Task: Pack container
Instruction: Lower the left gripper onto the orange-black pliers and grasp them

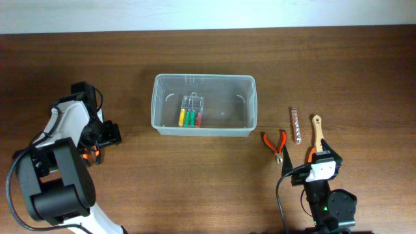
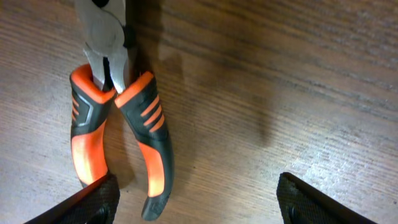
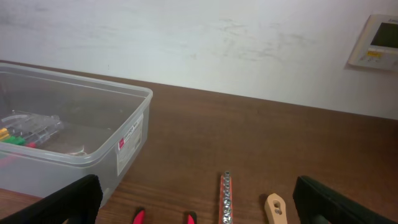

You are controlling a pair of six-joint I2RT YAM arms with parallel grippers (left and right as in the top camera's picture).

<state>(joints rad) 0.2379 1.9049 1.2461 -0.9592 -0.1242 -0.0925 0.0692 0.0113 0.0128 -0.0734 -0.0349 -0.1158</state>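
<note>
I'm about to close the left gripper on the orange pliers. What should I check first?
1. Left gripper open: ok.
2. Orange pliers centred in the gap: not ok. They lie off toward one finger, and only one handle reaches between the fingers.
3. Nothing else touching the pliers: ok in the wrist view.
4. Finger height above the wood: cannot tell.
5. Room in the container: ok, only the screwdriver case is inside.
6. Right gripper open and away from the container: ok.
</note>
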